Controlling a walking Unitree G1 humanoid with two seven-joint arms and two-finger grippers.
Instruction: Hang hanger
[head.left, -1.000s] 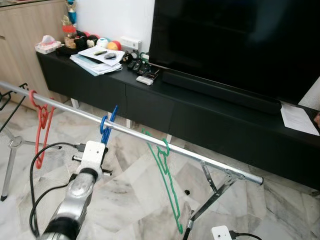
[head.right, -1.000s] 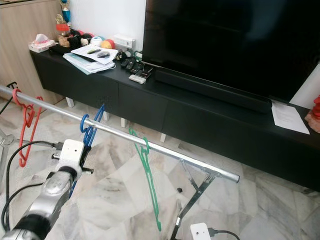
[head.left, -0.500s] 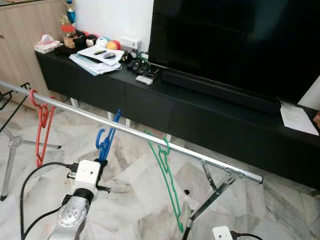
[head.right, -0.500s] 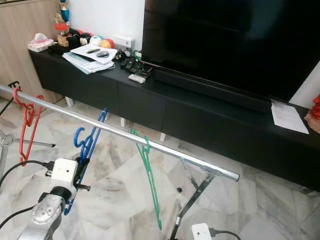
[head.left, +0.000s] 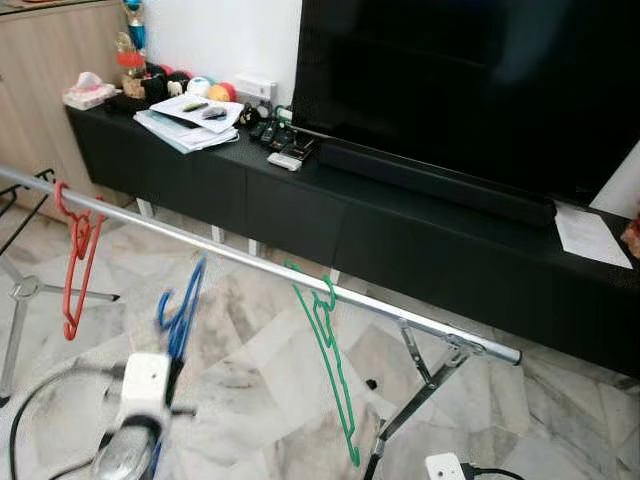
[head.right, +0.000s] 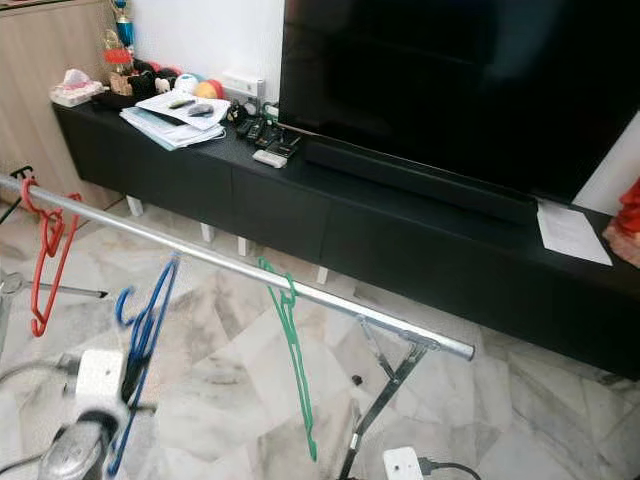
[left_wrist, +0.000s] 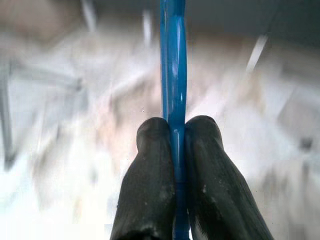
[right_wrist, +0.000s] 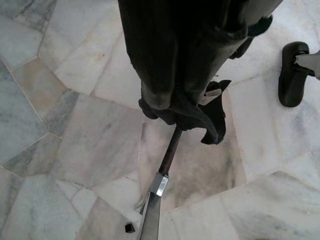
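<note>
Below the long silver metal rail (head.left: 250, 262), head views recorded the blue plastic hanger (head.left: 182, 305) off the bar, between a red wire hanger (head.left: 76, 240) and a green wire hanger (head.left: 330, 350). Left wrist view: left gripper (left_wrist: 178, 131) fingers clamped on the blue hanger. Right wrist view: right gripper (right_wrist: 172, 107) over marble floor (right_wrist: 60, 150), finger state indeterminable.

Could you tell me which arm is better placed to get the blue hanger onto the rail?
The left. Its gripper is shut on the blue hanger, just below the rail, between the red hanger and the green hanger. The right gripper hangs low over the floor.
</note>
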